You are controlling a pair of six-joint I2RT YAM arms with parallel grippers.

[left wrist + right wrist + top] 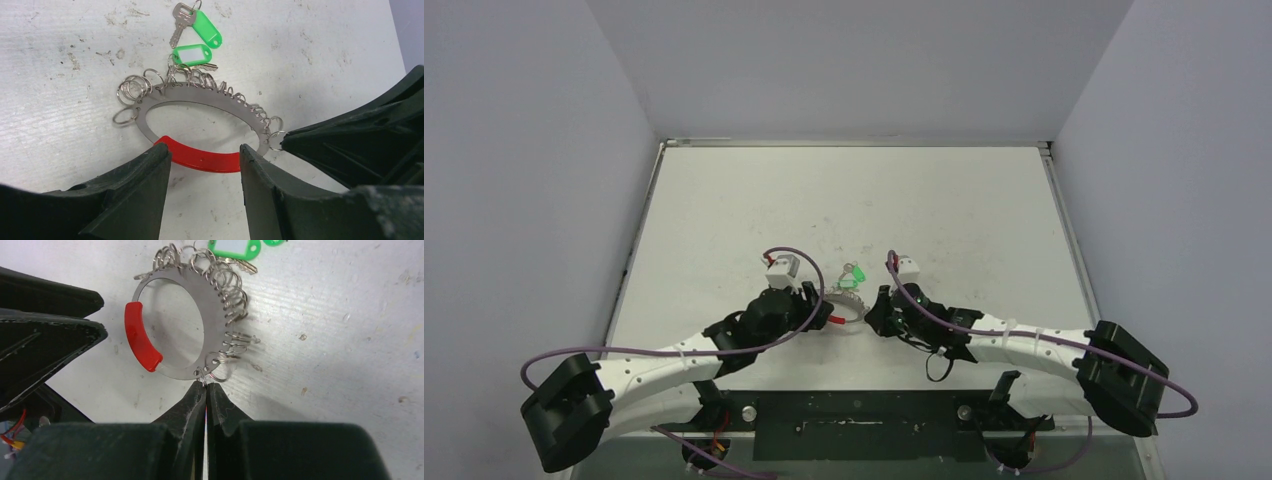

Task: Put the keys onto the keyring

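both my arms lie low over the counter (pixel 944 200), elbows flung out wide at 8 and 4 o'clock in the top view, forearms angled in toward the middle. the wrists face each other across the keyring (pixel 142 112).

my left pincer (pixel 205 155) sits at the ring's 9 o'clock in the top view, jaws about halfway apart. the red segment (pixel 200 160) shows in the gap between its fingers. from the right wrist view the tips stop just short of the red, so nothing held that i can see.

my right pincer (pixel 206 387) comes in from 3 o'clock, jaws pressed tight together. the tips are pinched on one small split ring (pixel 218 374) hanging off the keyring's rim.

the keyring lies flat on the counter between the two pincers, small split rings bunched along its far rim. the keys (pixel 180 25) with green tags (pixel 207 27) lie at its 12 o'clock. one tag is right against the bunched rings; i cannot tell if it is threaded on.
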